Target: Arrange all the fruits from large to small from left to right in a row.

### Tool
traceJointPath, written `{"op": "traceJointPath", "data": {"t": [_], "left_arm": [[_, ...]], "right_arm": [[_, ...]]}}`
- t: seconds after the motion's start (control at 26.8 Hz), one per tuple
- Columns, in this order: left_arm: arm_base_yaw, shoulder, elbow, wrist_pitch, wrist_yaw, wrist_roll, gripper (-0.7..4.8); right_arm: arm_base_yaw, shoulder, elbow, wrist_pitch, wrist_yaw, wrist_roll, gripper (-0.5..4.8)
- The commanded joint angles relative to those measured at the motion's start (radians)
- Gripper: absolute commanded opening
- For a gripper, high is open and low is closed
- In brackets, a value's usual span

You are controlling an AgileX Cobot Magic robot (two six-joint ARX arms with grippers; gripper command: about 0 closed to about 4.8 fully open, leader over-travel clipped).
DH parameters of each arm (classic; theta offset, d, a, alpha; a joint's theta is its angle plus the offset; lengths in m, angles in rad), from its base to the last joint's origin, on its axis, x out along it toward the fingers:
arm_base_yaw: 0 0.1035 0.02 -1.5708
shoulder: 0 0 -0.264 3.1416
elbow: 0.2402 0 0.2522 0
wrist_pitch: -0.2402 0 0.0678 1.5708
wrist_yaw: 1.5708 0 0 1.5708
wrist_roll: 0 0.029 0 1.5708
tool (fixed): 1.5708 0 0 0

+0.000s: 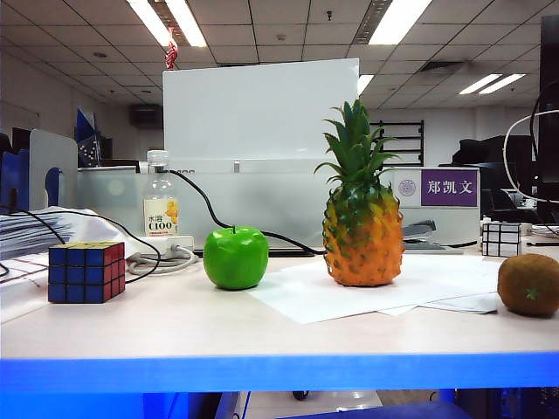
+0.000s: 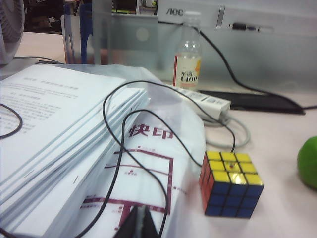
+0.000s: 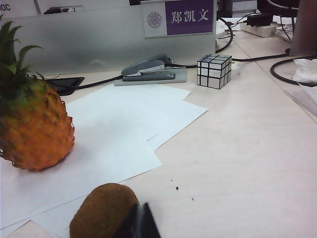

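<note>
On the table stand three fruits in a row. The glossy green apple (image 1: pixel 235 257) (image 2: pixel 308 161) is on the left, the tall orange pineapple (image 1: pixel 362 220) (image 3: pixel 33 124) with its green crown is in the middle, and the brown kiwi (image 1: pixel 528 284) (image 3: pixel 103 210) lies at the right edge. Neither arm shows in the exterior view. My left gripper (image 2: pixel 139 221) is shut with nothing in it, over a plastic-wrapped paper stack, with the apple off to one side. My right gripper (image 3: pixel 141 220) is shut and empty, its tips just beside the kiwi.
A Rubik's cube (image 1: pixel 86 271) (image 2: pixel 230 184) sits left of the apple. A black-and-white cube (image 1: pixel 500 238) (image 3: pixel 214 71), a stapler (image 3: pixel 147 70), loose white sheets (image 1: pixel 376 288), a bottle (image 1: pixel 161 206), a power strip (image 2: pixel 200 99) and black cables (image 2: pixel 114 148) lie about. A grey partition (image 1: pixel 262 201) bounds the back.
</note>
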Motion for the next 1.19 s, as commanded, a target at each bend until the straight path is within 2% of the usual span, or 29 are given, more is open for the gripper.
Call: {"op": "traceJointPath", "data": {"t": [0.04, 0.11, 0.19, 0.26, 0.34, 0.52, 0.67, 0.78, 0.86, 0.97, 1.08, 1.16, 1.19], "left_arm": [[0.001, -0.002, 0.001, -0.022, 0.05, 0.036, -0.06], [0.001, -0.002, 0.001, -0.015, 0.143, 0.048, -0.06], [0.0, -0.002, 0.001, 0.014, 0.301, 0.042, -0.06], [0.0, -0.002, 0.001, 0.06, 0.508, 0.05, -0.06], [0.0, -0.002, 0.001, 0.092, 0.596, 0.056, -0.06], [0.0, -0.002, 0.001, 0.098, 0.6, 0.029, -0.06], [0.0, -0.002, 0.001, 0.098, 0.616, 0.007, -0.05], [0.0, -0.002, 0.001, 0.098, 0.626, -0.027, -0.06], [0.0, -0.002, 0.001, 0.099, 0.632, -0.031, -0.06], [0.0, -0.002, 0.001, 0.099, 0.633, -0.031, -0.06], [0.0, -0.002, 0.001, 0.1, 0.633, -0.031, -0.06], [0.0, -0.002, 0.001, 0.1, 0.633, -0.031, -0.06], [0.0, -0.002, 0.001, 0.1, 0.633, -0.032, -0.06]], "right_arm": [[0.001, -0.002, -0.007, 0.015, -0.005, 0.004, -0.01], [0.001, -0.002, -0.007, 0.016, -0.04, 0.014, -0.01], [0.001, -0.002, -0.007, 0.016, -0.096, 0.06, -0.01], [0.001, -0.002, -0.007, 0.015, -0.161, 0.095, -0.01], [0.001, -0.002, -0.007, 0.017, -0.215, 0.109, -0.01], [0.002, -0.002, -0.007, 0.034, -0.296, 0.119, -0.01], [0.003, -0.002, -0.007, 0.08, -0.383, 0.224, -0.01], [0.004, -0.001, -0.007, 0.242, -0.401, 0.274, -0.02], [0.003, 0.019, -0.006, 0.389, -0.34, 0.309, -0.03], [0.003, 0.114, 0.007, 0.486, -0.288, 0.311, -0.03], [0.015, 0.281, 0.043, 0.555, -0.346, 0.304, -0.01], [0.045, 0.417, 0.087, 0.636, -0.378, 0.249, 0.04], [0.064, 0.478, 0.113, 0.668, -0.383, 0.21, 0.24]]}}
